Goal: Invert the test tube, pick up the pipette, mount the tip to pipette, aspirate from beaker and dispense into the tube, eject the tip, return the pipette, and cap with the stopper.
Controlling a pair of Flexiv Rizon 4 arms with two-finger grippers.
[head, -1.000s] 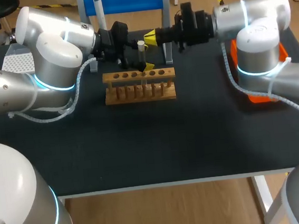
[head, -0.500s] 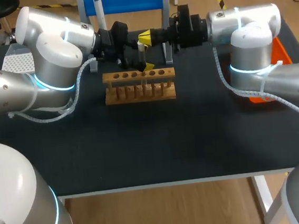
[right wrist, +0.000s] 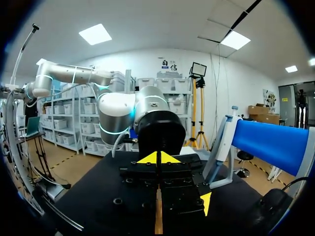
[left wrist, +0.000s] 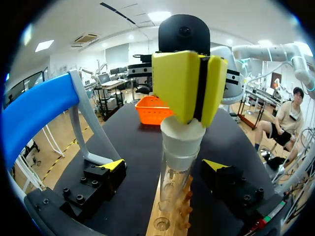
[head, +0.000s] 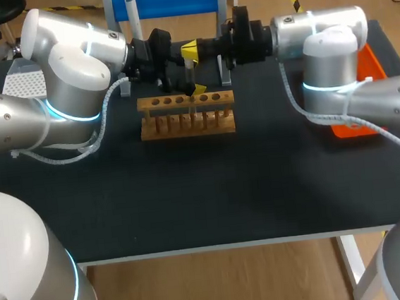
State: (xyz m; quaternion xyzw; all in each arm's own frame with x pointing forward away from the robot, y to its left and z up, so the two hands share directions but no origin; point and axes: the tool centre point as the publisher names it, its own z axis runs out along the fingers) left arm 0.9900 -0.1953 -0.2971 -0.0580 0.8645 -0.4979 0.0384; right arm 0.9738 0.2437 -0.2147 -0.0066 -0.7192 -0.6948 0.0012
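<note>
With the white stopper (left wrist: 182, 133) sitting in the mouth of the test tube (left wrist: 175, 184), which stands upright in the wooden rack (head: 187, 123) on the tabletop, capping looks under way. Right hand (left wrist: 199, 88), pads pressed together, rests on the stopper. Left hand (left wrist: 165, 166) is spread around the tube, not touching. Next, probably: a gentle, straight downward press.

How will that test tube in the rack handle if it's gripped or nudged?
The test tube looks like clear glass, so probably fragile and slippery. Tall and narrow, it would likely tip without the wooden rack. Round, so apt to roll.
</note>
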